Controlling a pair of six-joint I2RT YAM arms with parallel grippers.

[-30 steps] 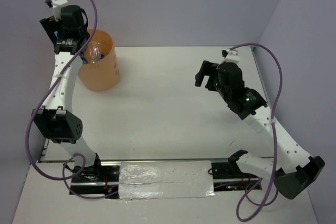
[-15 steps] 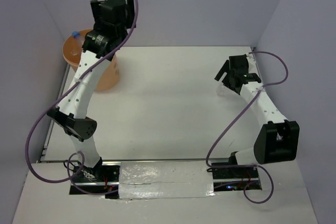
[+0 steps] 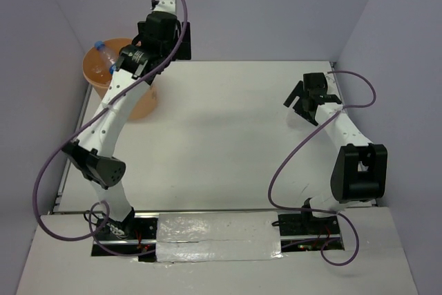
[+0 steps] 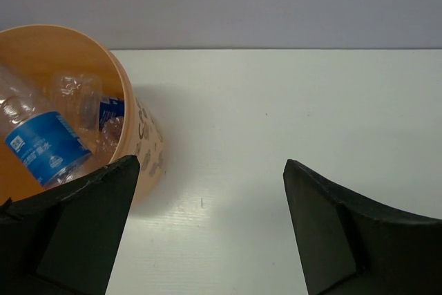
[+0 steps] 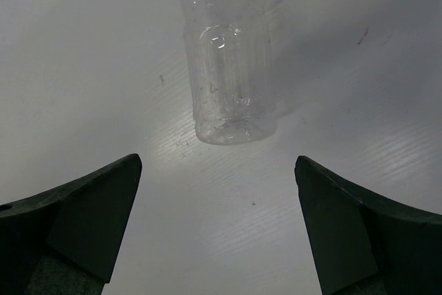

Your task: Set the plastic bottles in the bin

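One plastic bottle seen loose on desk | right tool, spread, has swung far right and hovers just short of it; cap end cut off | left tool, spread, empty, has pulled right of bin, far left | bottles inside overlap, count unclear

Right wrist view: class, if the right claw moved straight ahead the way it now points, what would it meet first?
Most likely the clear plastic bottle lying on the table, its base end nearest. The right claw is open with the bottle lined up between its fingers; depth is hard to judge.
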